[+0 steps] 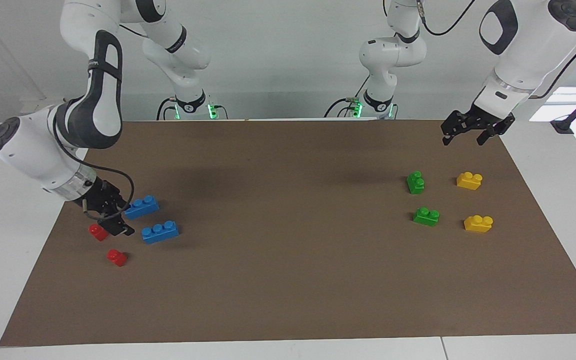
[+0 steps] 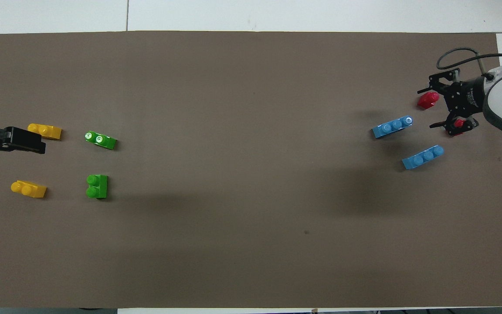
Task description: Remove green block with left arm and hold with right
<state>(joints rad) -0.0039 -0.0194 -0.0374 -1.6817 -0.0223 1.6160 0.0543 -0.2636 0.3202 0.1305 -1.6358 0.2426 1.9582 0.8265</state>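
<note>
Two green blocks lie on the brown mat toward the left arm's end: one green block point(image 1: 415, 182) point(image 2: 97, 186) nearer the robots, its twin point(image 1: 426, 216) point(image 2: 100, 140) farther out. Neither is held. My left gripper point(image 1: 463, 139) point(image 2: 37, 141) hangs open and empty in the air, over the mat's edge beside a yellow block. At the right arm's end, my right gripper point(image 1: 106, 221) point(image 2: 427, 109) is open and empty, low over the red bricks.
Two yellow blocks point(image 1: 469, 180) point(image 1: 478, 223) lie beside the green ones, closer to the mat's edge. Two blue three-stud bricks point(image 1: 141, 206) point(image 1: 160, 232) and two small red bricks point(image 1: 98, 232) point(image 1: 117, 257) lie around the right gripper.
</note>
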